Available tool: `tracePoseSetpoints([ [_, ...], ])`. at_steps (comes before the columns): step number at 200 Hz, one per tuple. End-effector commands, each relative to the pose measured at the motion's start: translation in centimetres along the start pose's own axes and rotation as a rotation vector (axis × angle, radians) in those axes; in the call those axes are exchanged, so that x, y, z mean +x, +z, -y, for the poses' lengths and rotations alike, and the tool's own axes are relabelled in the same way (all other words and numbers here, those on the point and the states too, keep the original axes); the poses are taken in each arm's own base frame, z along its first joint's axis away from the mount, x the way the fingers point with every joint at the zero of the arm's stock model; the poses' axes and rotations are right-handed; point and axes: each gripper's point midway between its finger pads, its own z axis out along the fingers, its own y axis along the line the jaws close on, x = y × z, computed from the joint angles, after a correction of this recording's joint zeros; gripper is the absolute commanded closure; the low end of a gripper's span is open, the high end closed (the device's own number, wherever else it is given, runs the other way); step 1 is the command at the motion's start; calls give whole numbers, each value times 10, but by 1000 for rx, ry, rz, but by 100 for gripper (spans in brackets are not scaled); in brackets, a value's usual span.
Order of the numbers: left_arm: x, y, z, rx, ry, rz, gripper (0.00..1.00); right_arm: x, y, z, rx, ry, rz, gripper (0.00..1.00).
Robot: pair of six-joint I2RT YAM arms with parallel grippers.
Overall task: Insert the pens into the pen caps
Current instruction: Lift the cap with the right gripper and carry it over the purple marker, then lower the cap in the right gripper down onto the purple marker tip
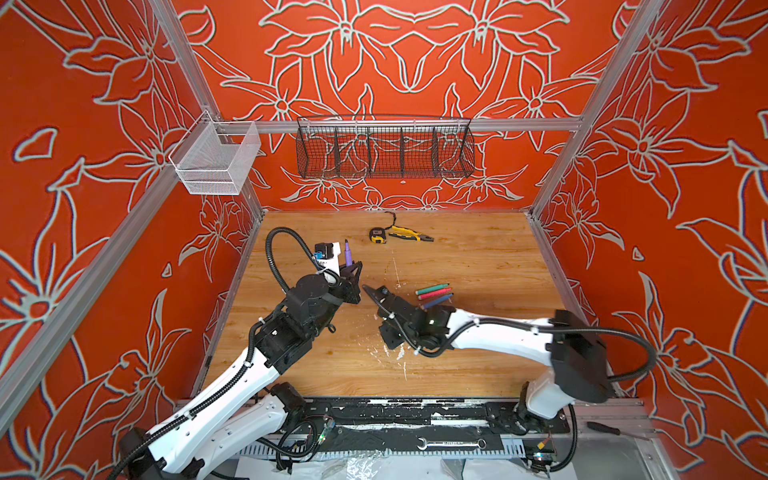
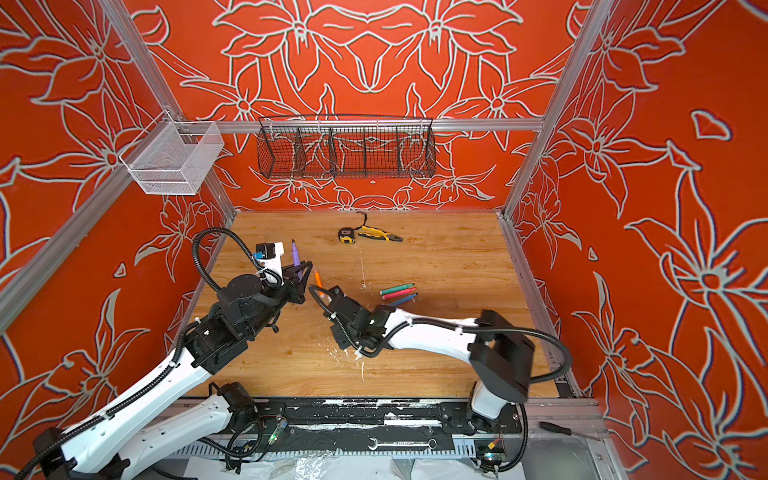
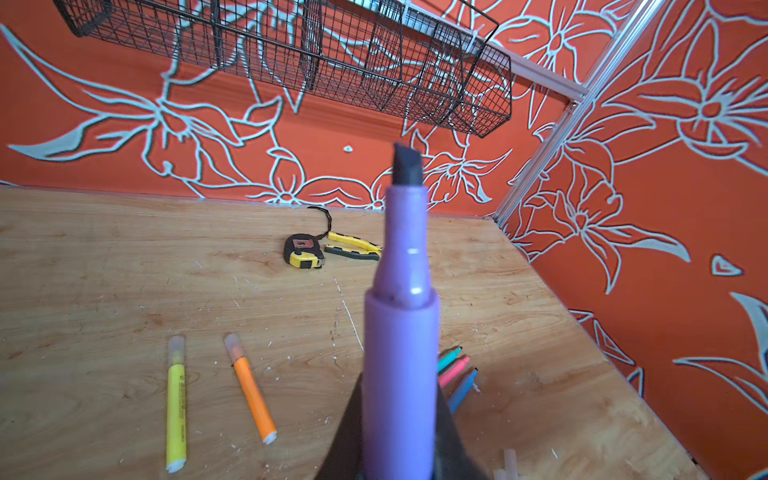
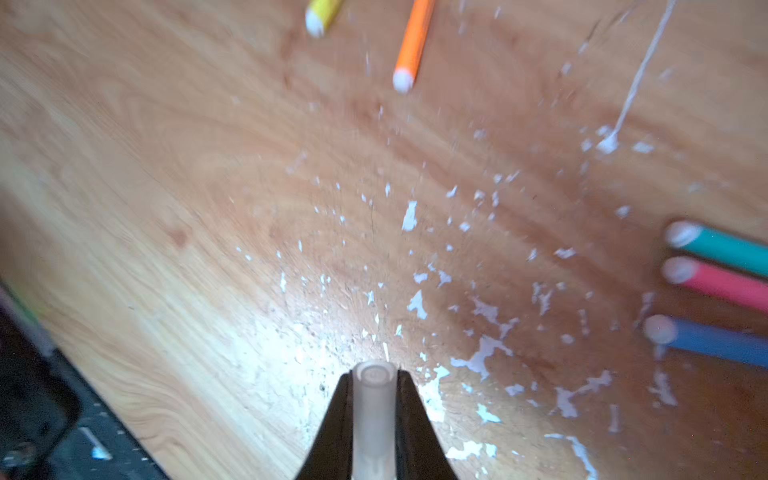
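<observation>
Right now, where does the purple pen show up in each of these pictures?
In a top view: purple pen sticking out of the left pincer, left of centre.
In a top view: same spot.
Left wrist: huge, centre foreground.
Right wrist: not in it.
Shared landmark: green pen, in all four.

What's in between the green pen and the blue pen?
The pink pen lies between the green pen and the blue pen; the right wrist view shows it best.

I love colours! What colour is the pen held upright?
The pen is purple, clearest in the left wrist view.
</observation>
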Motion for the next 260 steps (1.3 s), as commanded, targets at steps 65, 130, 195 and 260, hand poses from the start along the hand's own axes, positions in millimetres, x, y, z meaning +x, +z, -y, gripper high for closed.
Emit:
tracePoseSetpoints([
  [65, -70, -5, 71, 272, 88, 70, 100, -195, -204, 13, -1, 5, 678, 100],
  [130, -24, 23, 97, 400, 216, -183, 100, -220, -243, 17, -20, -39, 902, 100],
  [195, -1, 29, 136, 626, 146, -302, 100, -183, -265, 14, -221, 9, 943, 100],
  [260, 6, 31, 138, 629, 140, -310, 100, -173, -267, 13, -311, 75, 993, 100],
])
